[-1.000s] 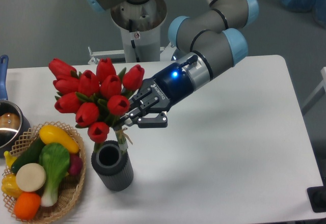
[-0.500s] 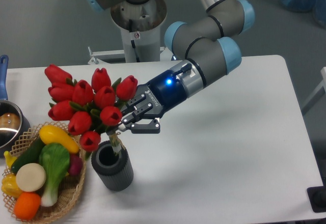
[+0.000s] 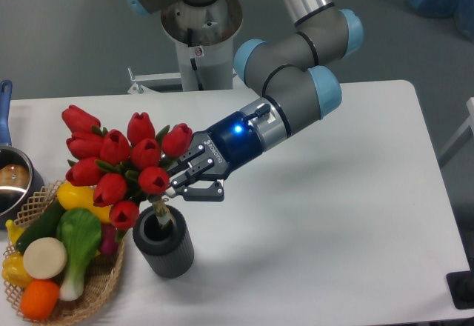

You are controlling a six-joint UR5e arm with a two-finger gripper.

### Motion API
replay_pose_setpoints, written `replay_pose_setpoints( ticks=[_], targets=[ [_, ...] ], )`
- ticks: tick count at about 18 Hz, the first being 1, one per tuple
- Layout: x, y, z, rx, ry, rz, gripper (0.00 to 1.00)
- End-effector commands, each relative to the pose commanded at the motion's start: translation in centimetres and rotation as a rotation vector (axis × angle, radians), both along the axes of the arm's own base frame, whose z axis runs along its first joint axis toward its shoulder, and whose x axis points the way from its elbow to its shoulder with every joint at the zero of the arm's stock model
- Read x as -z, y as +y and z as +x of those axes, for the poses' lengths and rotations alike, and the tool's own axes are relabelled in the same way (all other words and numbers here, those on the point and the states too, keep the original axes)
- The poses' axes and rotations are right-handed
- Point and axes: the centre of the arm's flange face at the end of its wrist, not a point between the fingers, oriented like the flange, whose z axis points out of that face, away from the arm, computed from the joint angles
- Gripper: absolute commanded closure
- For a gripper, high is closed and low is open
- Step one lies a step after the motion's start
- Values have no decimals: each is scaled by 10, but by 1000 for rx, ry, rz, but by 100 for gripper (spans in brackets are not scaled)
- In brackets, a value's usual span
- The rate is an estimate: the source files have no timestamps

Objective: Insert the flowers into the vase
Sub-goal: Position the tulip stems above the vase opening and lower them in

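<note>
Bunch of artificial red tulips with green leaves and tied stems (image 3: 118, 163): stem ends now sit inside the round mouth of the short dark grey ribbed vase (image 3: 164, 241), near the front-left corner of the bench. A second ago the stems hung just above the rim, off to its right side; half a second ago they were at the opening. The bunch has come down and shifted toward the left edge, heads leaning left over the basket.

Two-finger gripper (image 3: 178, 187): jaws closed on the stems just below the buds, just above the vase rim. Arm reaches in from the rear of the bench.

Judgement: insertion has begun but is not complete; the stems look only shallowly entered and the bunch is tilted. Letting go now could let the top-heavy heads tip the bunch out.

Surroundings: woven basket of colourful toy vegetables (image 3: 104, 281) touching or just beside the vase on its left; metal pot with blue handle (image 3: 10, 181) at the left edge.
</note>
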Motion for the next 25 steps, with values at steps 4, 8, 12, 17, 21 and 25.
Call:
replay_pose_setpoints(
  ticks=[4,8,12,17,21,25],
  targets=[
    [5,4,3,11,25,22,77],
    [11,5,1,17,30,47,77],
    [13,4,2,17,28,48,77],
    [24,1,8,19,8,34,77],
    [28,0,9,19,3,30,77],
    [33,4,10,26,26,46,77]
  ],
)
